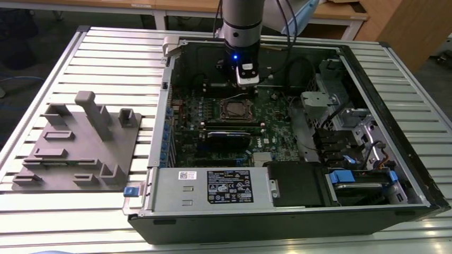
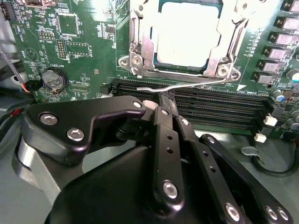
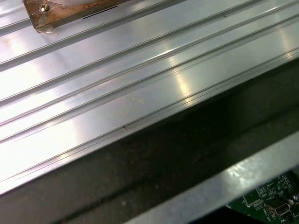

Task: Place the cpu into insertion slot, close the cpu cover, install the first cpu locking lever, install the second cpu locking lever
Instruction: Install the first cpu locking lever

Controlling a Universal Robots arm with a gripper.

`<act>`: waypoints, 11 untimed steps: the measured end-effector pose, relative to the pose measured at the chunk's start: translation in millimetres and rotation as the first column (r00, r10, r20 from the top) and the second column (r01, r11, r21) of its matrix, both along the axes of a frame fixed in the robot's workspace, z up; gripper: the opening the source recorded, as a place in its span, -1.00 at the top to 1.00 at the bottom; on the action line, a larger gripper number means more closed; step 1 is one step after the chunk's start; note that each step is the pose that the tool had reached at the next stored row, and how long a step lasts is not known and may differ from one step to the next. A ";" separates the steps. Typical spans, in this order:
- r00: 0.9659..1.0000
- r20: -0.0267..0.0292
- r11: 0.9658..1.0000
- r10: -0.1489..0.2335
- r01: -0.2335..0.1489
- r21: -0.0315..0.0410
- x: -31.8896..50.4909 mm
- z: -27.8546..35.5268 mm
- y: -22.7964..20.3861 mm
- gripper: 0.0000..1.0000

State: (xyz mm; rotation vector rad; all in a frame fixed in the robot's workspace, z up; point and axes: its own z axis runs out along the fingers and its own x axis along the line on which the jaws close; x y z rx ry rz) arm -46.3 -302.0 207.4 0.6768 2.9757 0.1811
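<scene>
Exterior view: black tool (image 1: 243, 87) hangs inside the open black computer case (image 1: 395, 174), just beside the square silver-rimmed insertion slot (image 1: 236, 109) on the green motherboard (image 1: 282, 137). The case rests on the slatted aluminium tabletop (image 1: 106, 58).

Second wrist view: dull silver square cpu (image 2: 184, 35) sits in the slot, with the thin silvery cpu cover (image 2: 140, 46) lying down around it. The tool's fingers (image 2: 163, 140) are together. Their tips are just beside the thin silver wire locking lever (image 2: 201, 83), which runs crosswise between tool and cpu. Whether they pinch it, I cannot tell.

First wrist view: tabletop slats and a motherboard corner.

Print on the white label (image 1: 227, 187) is unreadable.
</scene>
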 end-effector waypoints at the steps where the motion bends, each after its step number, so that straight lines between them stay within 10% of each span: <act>1: 1.000 0.000 1.000 0.000 0.000 0.000 0.0 0.0 0.0 0.79; 11: 1.000 0.000 1.000 0.000 0.000 0.000 -0.5 1.9 3.2 0.79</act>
